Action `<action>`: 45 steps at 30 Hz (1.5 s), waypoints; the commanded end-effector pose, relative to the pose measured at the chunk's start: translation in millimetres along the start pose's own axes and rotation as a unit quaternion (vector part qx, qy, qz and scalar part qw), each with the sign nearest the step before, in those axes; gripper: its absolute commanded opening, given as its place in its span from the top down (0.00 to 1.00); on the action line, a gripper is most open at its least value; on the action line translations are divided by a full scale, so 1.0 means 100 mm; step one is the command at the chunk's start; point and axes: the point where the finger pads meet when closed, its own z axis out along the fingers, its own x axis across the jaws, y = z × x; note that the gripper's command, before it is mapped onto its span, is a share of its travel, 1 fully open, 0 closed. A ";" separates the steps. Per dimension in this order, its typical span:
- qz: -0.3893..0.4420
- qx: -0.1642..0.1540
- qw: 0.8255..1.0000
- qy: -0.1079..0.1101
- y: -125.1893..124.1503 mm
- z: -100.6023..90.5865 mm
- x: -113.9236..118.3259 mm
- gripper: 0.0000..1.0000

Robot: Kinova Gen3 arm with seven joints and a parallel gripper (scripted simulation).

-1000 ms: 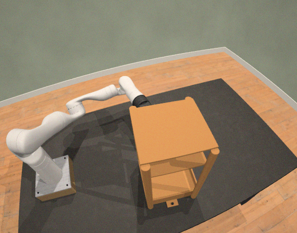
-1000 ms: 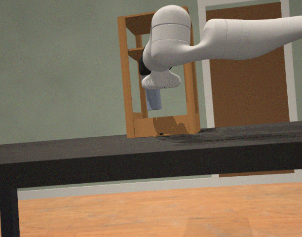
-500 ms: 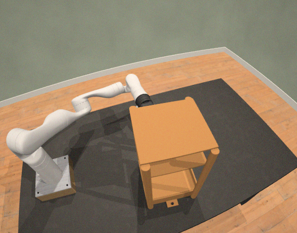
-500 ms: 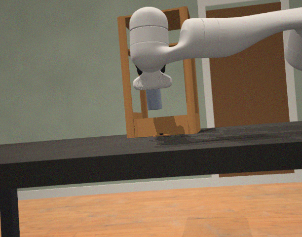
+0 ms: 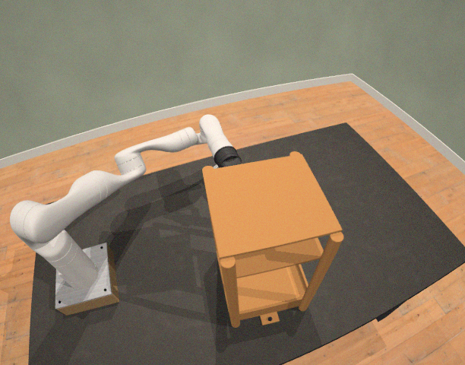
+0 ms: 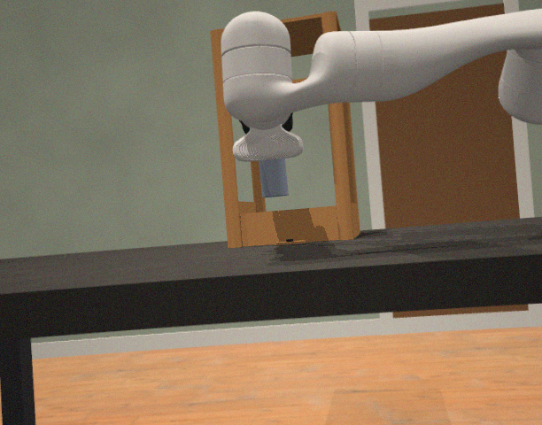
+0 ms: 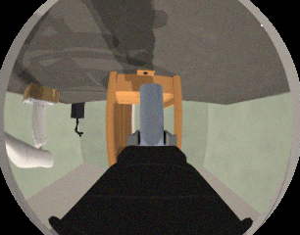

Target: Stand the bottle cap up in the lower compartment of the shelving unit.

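Fingers closed on the bottle — held wide, both pads flat against its round body, one at each side in the wrist view. Gripper grips high on the body; in the exterior view the lower part hangs free below the hand, well above the table.

Bottle is airborne in front of the shelving unit, roughly level with the lower compartment, not yet inside as far as I can judge. Top view hides it behind the top shelf.

Handling, judged: rigid, smooth-walled, tall and slender — likely to slip or swing if jolted. A side grip on the body suits it, leaving the base free for setting down.

Long axis near vertical in the exterior view, base down; cap end hidden by the hand, so cap-up is presumed, not seen.
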 end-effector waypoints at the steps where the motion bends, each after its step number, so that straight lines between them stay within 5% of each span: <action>1: 0.006 -0.001 1.000 -0.018 0.04 0.03 -0.02 1.00; 22: 0.008 -0.002 0.996 -0.089 0.05 0.03 -0.03 1.00; 45: 0.009 -0.001 0.996 -0.086 0.06 0.05 -0.01 1.00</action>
